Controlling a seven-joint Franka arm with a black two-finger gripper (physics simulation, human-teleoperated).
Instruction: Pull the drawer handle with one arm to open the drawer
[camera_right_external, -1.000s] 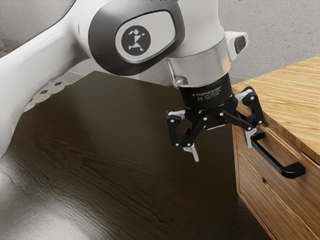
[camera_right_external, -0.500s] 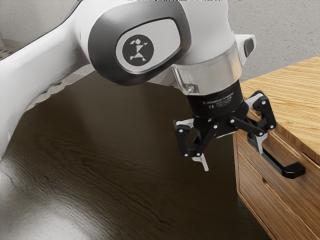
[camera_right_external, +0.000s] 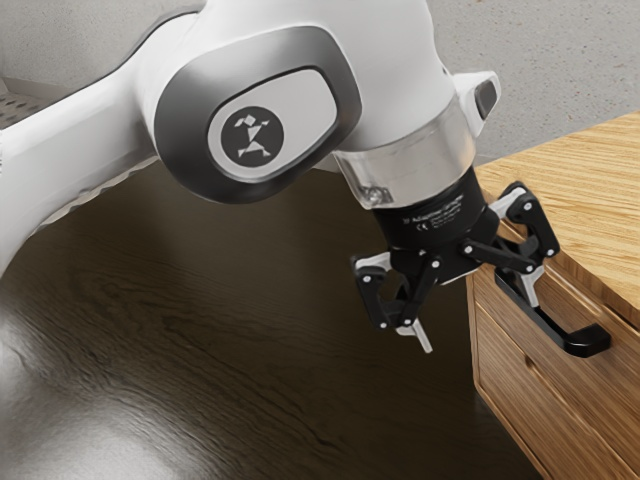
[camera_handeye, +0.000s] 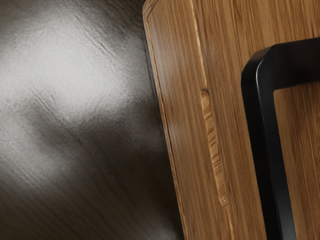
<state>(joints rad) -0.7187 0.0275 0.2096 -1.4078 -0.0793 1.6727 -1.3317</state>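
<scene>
Angling down toward the exterior view's right, gripper (camera_right_external: 478, 318) wide open, empty, one finger (camera_right_external: 529, 289) beside the drawer handle (camera_right_external: 562, 328).

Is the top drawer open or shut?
Shut: the drawer front lies flush with the cabinet; no gap shows.

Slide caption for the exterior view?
Open black two-finger gripper at one end of the black bar handle on the wooden drawer front, above the dark tabletop.
</scene>
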